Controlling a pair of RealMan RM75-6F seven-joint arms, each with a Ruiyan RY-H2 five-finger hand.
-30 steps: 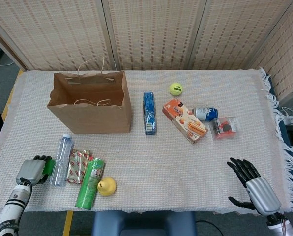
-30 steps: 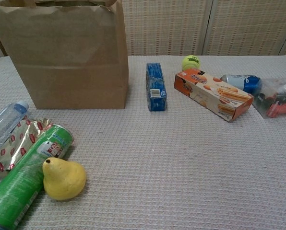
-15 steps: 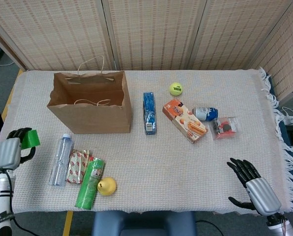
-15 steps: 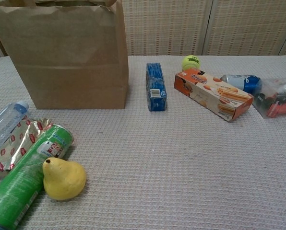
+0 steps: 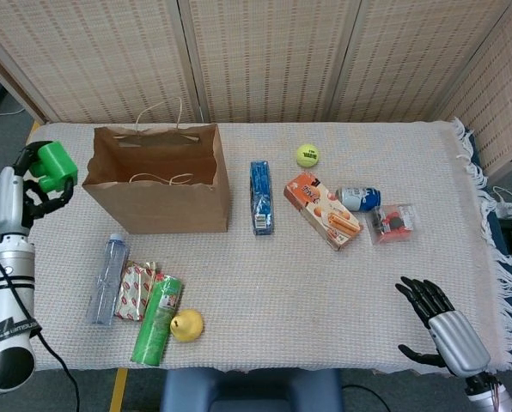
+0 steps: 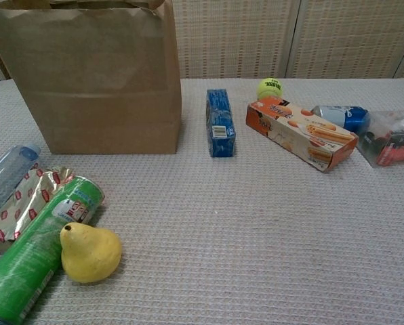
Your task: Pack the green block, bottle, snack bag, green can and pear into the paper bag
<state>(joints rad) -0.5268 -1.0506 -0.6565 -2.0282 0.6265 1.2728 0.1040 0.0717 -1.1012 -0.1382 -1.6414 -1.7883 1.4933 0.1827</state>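
My left hand holds the green block in the air, just left of the open paper bag and near its rim height. The bag stands upright at the back left. In front of it lie the clear bottle, the foil snack bag, the green can and the yellow pear; the chest view shows the bottle, snack bag, can and pear too. My right hand hovers open at the front right edge.
A blue box, a tennis ball, an orange snack box, a blue-and-white can and a clear packet with red contents lie right of the bag. Fringe marks the table's right edge.
My left hand has lifted the green block from the table's front left and carried it up and back, to beside the bag's left side. The right hand has stayed put.
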